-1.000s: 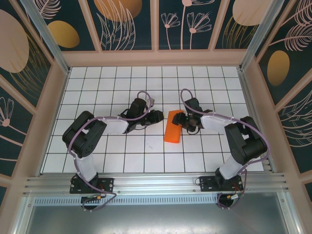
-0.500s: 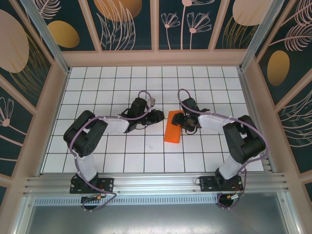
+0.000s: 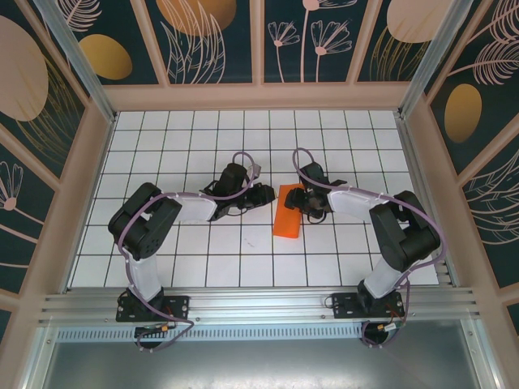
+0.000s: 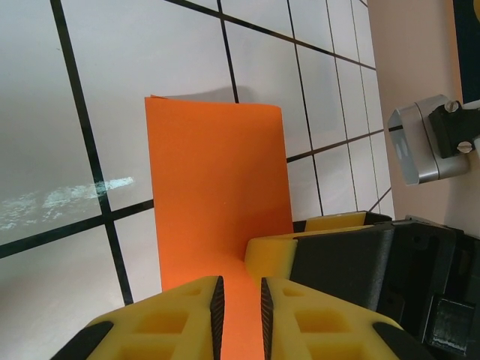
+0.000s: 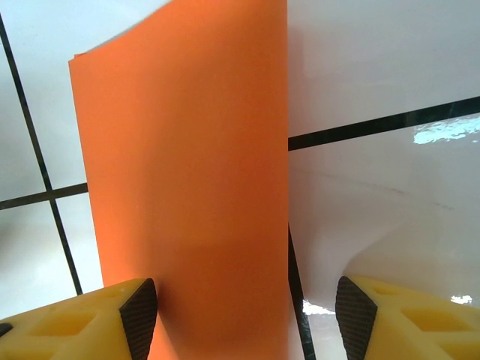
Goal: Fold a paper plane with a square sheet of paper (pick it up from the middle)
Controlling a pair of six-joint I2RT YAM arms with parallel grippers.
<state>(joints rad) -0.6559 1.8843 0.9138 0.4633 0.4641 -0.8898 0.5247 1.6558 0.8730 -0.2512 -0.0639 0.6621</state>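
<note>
Left fingers a slit apart over the orange sheet, contact unclear; right fingers wide apart.

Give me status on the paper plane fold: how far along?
Done: the orange sheet lies flat as a narrow rectangle, apparently folded in half once, with a doubled edge showing at one end. In hand: the left claw, jaws nearly together, sits over the sheet's edge. The right claw, jaws wide open, straddles a long edge. Left: nose folds and wings, as there is no pointed dart shape yet.
</note>
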